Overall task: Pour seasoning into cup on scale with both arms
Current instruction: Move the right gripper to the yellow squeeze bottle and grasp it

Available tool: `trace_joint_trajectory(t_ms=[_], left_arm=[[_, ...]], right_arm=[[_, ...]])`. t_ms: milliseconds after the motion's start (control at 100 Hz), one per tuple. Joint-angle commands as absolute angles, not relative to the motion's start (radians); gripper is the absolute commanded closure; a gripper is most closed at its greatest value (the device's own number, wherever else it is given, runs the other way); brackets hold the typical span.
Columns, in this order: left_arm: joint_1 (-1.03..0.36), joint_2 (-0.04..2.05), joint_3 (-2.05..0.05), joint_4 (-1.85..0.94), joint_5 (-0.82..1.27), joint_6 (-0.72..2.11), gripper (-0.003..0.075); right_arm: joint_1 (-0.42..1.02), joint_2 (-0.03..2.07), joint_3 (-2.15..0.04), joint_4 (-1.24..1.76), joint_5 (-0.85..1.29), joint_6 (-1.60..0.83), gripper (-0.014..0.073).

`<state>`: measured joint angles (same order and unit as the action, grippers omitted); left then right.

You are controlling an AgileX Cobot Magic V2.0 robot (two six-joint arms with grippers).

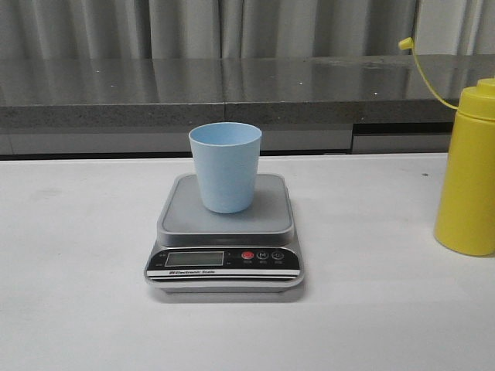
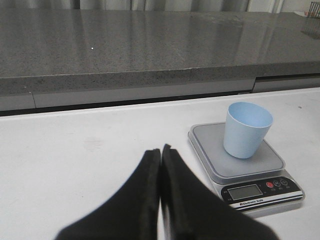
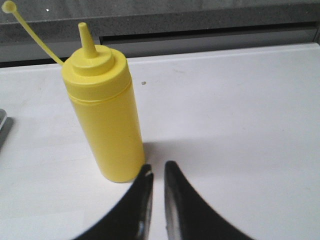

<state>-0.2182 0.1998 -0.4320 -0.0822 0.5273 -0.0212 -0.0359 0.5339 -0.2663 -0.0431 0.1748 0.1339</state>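
The pale blue cup (image 1: pixel 224 166) stands upright on the silver-grey scale (image 1: pixel 178 220) in the middle of the white table. The yellow seasoning bottle (image 1: pixel 466 178) stands upright at the right edge of the front view, its cap hanging off on its tether. Neither gripper shows in the front view. In the left wrist view my left gripper (image 2: pixel 161 149) is shut and empty, to the left of the scale (image 2: pixel 260 187) and cup (image 2: pixel 246 129). In the right wrist view my right gripper (image 3: pixel 158 167) has a narrow gap between its jaws, empty, just beside the bottle's (image 3: pixel 107 120) base.
A grey stone counter (image 1: pixel 232 85) runs along behind the white table (image 1: pixel 77 294). The scale's corner shows at the edge of the right wrist view (image 3: pixel 3 127).
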Motion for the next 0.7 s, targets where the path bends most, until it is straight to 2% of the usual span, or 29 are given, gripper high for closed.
trace_joint_trajectory(t_ms=[0, 130, 220, 280, 520, 690], left_arm=[[-0.216, 0.208, -0.456, -0.088, 0.447, -0.028, 0.0741], [-0.216, 0.208, -0.456, -0.088, 0.447, -0.028, 0.0741], [-0.216, 0.208, -0.456, -0.088, 0.447, -0.028, 0.0741], [-0.216, 0.208, -0.456, -0.088, 0.447, -0.028, 0.0741], [-0.216, 0.208, -0.456, -0.088, 0.447, -0.028, 0.0741], [-0.216, 0.208, -0.456, -0.088, 0.449, -0.028, 0.0741]], right_arm=[[-0.039, 0.592, -0.304, -0.043, 0.026, 0.132, 0.0376], [-0.039, 0.646, -0.304, -0.043, -0.067, 0.132, 0.0134], [-0.033, 0.680, -0.304, -0.043, -0.130, 0.132, 0.0032], [-0.016, 0.709, -0.304, -0.043, -0.162, 0.132, 0.0010], [0.083, 0.867, -0.304, -0.043, -0.309, 0.132, 0.0012], [0.091, 1.008, -0.304, -0.034, -0.461, 0.133, 0.0012]])
